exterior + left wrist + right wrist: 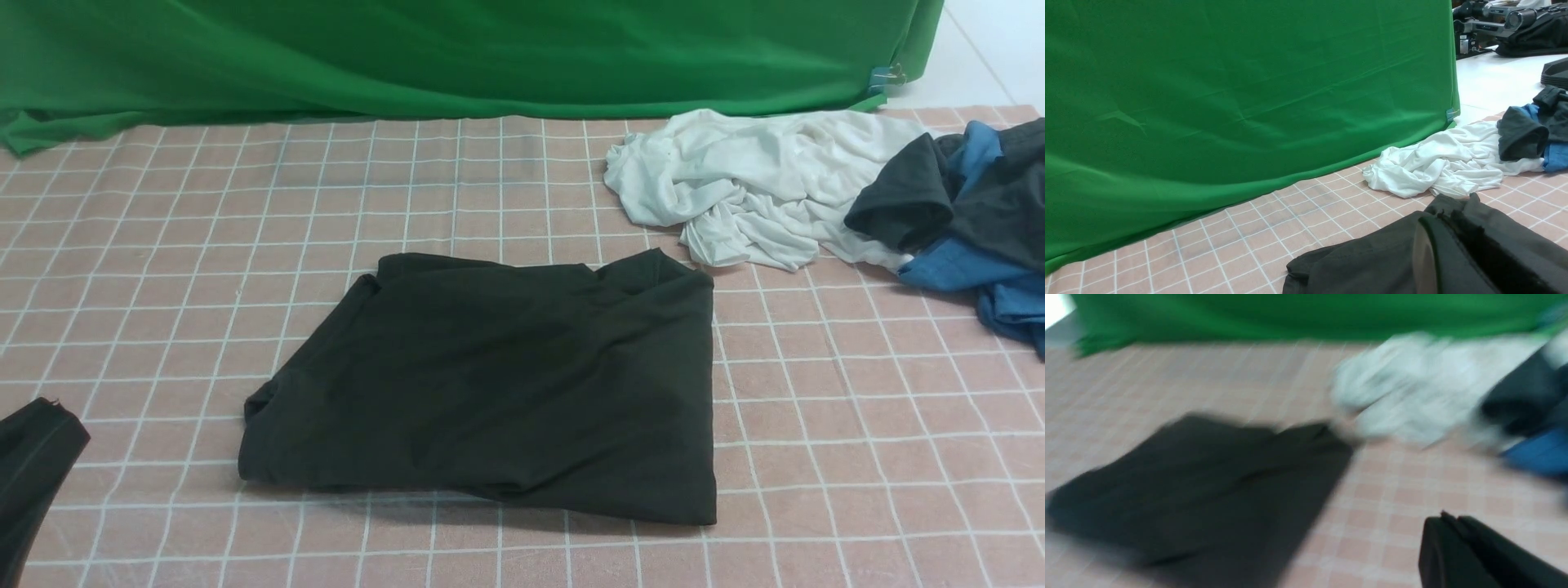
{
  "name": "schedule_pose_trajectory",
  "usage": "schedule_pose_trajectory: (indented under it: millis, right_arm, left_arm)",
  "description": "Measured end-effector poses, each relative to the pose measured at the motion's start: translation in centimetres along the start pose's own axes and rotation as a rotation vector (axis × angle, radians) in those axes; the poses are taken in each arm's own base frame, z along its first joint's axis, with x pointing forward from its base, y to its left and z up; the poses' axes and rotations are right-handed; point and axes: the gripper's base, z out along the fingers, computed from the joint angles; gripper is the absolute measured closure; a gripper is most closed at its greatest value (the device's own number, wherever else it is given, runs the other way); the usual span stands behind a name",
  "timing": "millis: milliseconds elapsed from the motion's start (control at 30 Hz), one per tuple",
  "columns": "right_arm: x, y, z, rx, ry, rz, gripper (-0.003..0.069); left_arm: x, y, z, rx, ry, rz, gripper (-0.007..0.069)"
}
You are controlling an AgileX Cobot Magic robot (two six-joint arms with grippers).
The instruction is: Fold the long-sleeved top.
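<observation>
Nearest, the left gripper [37, 457] hangs high above the bench [857, 457], its jaws closed on nothing; the right gripper [1447, 539], jaws likewise closed and empty, hangs clear; mid-bench the long-sleeved top [498, 384] lies as a compact folded rectangle, apparently finished; beyond, a white garment [751, 188] and a charcoal-and-blue heap [971, 212] lie aside before the green backdrop [457, 49].

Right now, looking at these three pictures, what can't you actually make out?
- Long-sleeved top: sleeves and chest lettering hidden inside its own folds, front view.
- Right wrist view: motion blur smears everything; right gripper cut off by the edge.
- Left gripper: mostly cut off, front view.
- Blue garment: cropped, partly under the charcoal one.
</observation>
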Motion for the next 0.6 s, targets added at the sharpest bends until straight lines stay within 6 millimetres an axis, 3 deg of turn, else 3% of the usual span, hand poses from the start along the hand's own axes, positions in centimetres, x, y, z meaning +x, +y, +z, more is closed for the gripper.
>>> schedule_pose_trajectory:
  millis: [67,267,367,600]
  right_arm:
    - [1.6,-0.7,0.4,0.056,-0.049,-0.019,0.0632]
    - [8.9,-2.7,1.7,0.183,-0.140,-0.051,0.0631]
    - [9.9,-2.8,1.7,0.187,-0.165,-0.059,0.0631]
    - [9.9,-2.8,1.6,0.193,-0.171,-0.078,0.0628]
  left_arm:
    - [0.0,0.0,0.0,0.000,0.000,0.000,0.0604]
    - [0.0,0.0,0.0,0.000,0.000,0.000,0.0604]
    - [0.0,0.0,0.0,0.000,0.001,0.000,0.0603]
    - [0.0,0.0,0.0,0.000,0.000,0.000,0.0603]
